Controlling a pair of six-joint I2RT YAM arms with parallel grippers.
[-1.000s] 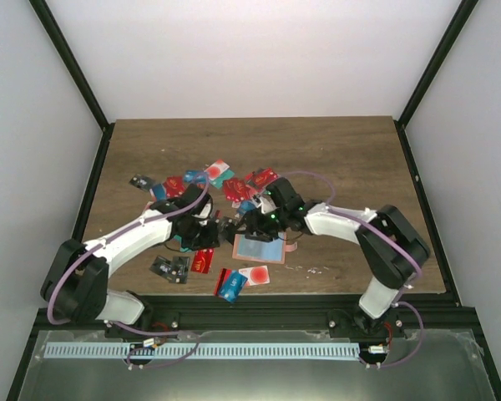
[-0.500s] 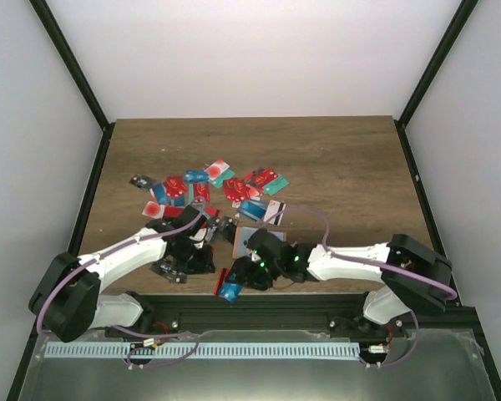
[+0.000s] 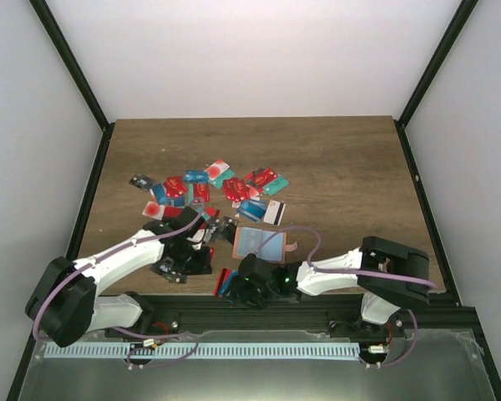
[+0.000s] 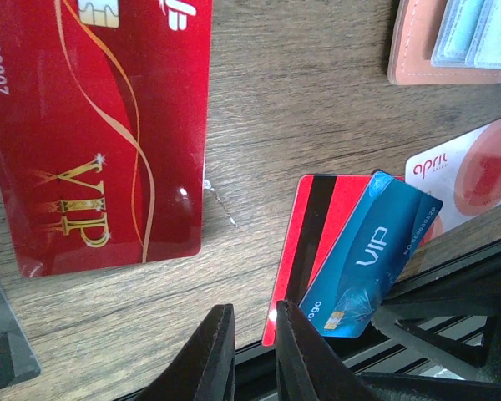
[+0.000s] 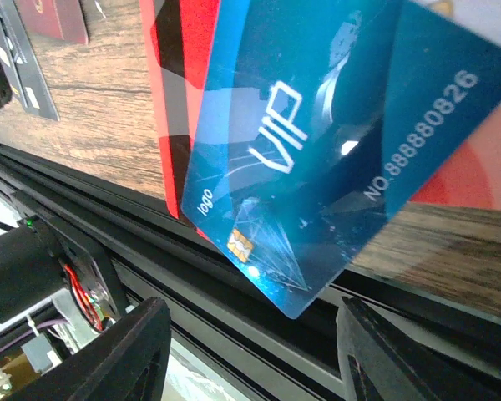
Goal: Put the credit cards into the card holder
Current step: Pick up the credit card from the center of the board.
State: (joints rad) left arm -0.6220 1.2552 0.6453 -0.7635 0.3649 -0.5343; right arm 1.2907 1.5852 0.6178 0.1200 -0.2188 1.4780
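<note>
The tan card holder (image 3: 259, 244) lies open near the front of the table with pale teal cards in it; its corner shows in the left wrist view (image 4: 401, 42). A blue VIP card (image 5: 317, 150) lies on a red card with a black stripe (image 5: 179, 83), both overhanging the table's front edge (image 3: 225, 284). My right gripper (image 3: 238, 291) is open and empty, its jaws wide apart on either side of the blue card's corner (image 5: 249, 309). My left gripper (image 3: 204, 267) is shut and empty (image 4: 255, 322), just left of the red striped card (image 4: 317, 225).
A large red VIP card (image 4: 100, 125) lies left of my left gripper. A white card with a red dot (image 4: 476, 175) lies beside the blue card (image 4: 367, 259). Several more cards are scattered farther back (image 3: 217, 184). Black cards (image 3: 169, 267) lie front left. A black rail (image 3: 334, 296) runs along the table's front edge.
My right arm has swung from over the card holder down to the front edge, over the red and blue cards. My left gripper has moved toward the front edge and then held.
</note>
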